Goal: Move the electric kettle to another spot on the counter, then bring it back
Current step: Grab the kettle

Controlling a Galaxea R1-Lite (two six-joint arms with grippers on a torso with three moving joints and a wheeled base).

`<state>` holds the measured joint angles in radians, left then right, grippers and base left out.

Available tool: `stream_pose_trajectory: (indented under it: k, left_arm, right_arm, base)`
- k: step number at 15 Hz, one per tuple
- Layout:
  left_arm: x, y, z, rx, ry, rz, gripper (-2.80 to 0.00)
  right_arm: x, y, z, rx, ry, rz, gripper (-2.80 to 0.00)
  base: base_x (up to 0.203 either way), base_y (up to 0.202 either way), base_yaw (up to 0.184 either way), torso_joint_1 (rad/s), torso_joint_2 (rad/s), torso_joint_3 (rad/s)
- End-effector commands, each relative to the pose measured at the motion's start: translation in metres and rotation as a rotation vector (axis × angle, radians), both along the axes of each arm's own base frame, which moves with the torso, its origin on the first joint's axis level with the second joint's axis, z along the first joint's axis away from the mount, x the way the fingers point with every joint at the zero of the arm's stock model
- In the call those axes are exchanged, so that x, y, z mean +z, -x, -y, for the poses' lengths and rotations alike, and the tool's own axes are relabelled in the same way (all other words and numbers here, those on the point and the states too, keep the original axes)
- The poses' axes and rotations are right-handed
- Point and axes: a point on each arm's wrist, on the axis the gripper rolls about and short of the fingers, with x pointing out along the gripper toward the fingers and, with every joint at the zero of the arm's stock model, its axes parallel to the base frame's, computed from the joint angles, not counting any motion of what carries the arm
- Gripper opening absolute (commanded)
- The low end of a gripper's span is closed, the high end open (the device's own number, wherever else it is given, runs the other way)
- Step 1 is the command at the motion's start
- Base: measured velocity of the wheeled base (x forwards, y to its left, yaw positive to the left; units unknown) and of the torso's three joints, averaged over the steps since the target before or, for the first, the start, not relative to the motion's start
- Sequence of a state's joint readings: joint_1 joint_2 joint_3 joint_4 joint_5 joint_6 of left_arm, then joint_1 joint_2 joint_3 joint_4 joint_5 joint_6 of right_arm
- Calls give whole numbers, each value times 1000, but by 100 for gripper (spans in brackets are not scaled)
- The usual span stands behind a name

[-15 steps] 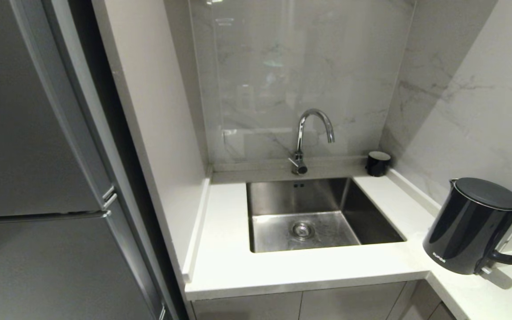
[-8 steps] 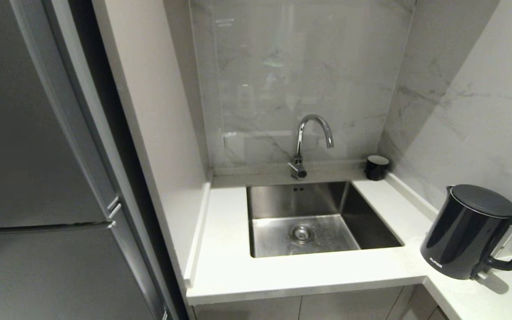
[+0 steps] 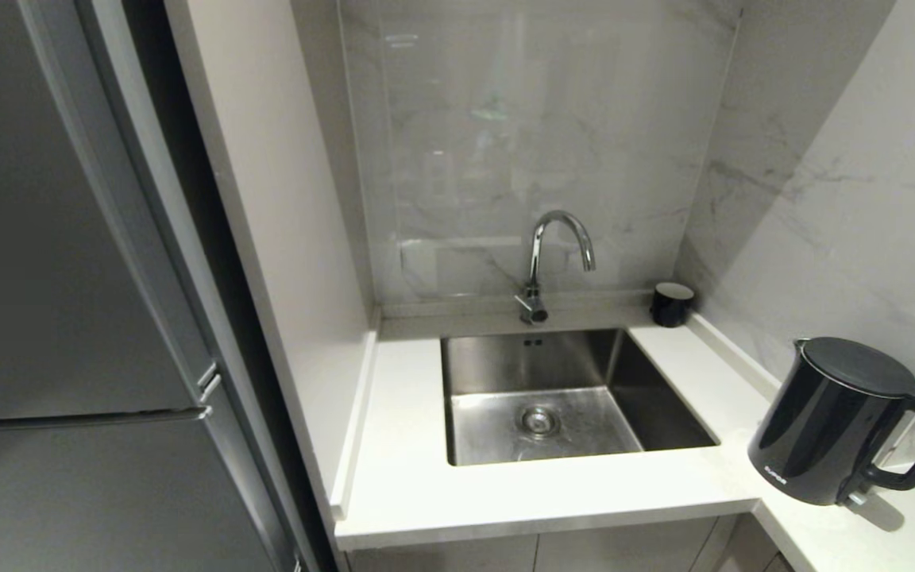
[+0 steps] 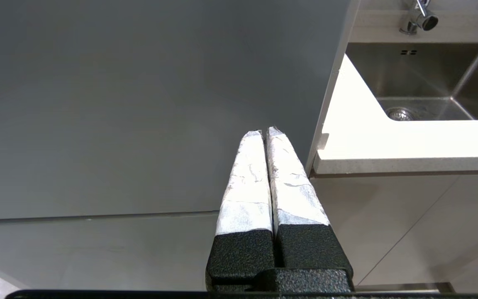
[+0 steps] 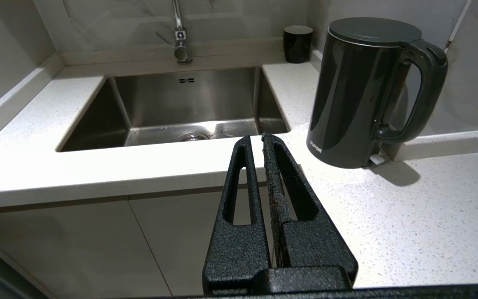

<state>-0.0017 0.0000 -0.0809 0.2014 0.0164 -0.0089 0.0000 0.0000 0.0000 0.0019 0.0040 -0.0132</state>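
The electric kettle [image 3: 835, 425] is a glossy black tapered jug with a flat lid and loop handle. It stands upright on the white speckled counter [image 3: 537, 492], right of the sink, near the marble wall. In the right wrist view the kettle [image 5: 359, 91] stands ahead and to one side of my right gripper [image 5: 256, 138], well apart from it. That gripper is shut and empty, held off the counter's front edge. My left gripper [image 4: 264, 132] is shut with nothing in it, in front of a grey door beside the counter's end [image 4: 388, 145]. Neither arm shows in the head view.
A steel sink [image 3: 561, 397] with a chrome tap [image 3: 545, 262] sits in the counter's back stretch. A small black cup [image 3: 672, 304] stands in the corner. A tall grey fridge [image 3: 68, 318] and a white side panel bound the left. Pale cabinet doors [image 5: 77, 245] run under the counter.
The whole head view has slid downward as the camera moved; sink, tap and kettle sit lower in the picture. Nothing on the counter has shifted.
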Motion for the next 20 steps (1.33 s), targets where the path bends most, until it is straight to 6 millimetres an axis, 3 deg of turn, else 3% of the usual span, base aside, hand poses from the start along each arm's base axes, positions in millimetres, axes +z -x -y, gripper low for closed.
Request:
stream_pose_trajectory:
  k: [1,11,20]
  left_arm:
    - [0,0,0,1,0,-2,-280]
    - [0,0,0,1,0,-4,-280]
    - [0,0,0,1,0,-4,-280]
  right_arm:
    - [0,0,0,1,1,-1,-280]
    - [0,0,0,-1,-2,-4,-280]
    - [0,0,0,-1,-2,-3,-280]
  base:
    - [0,0,0,66,-141,-84]
    - [1,0,-7,0,-5,1]
    - [1,10,-172,1,7,1]
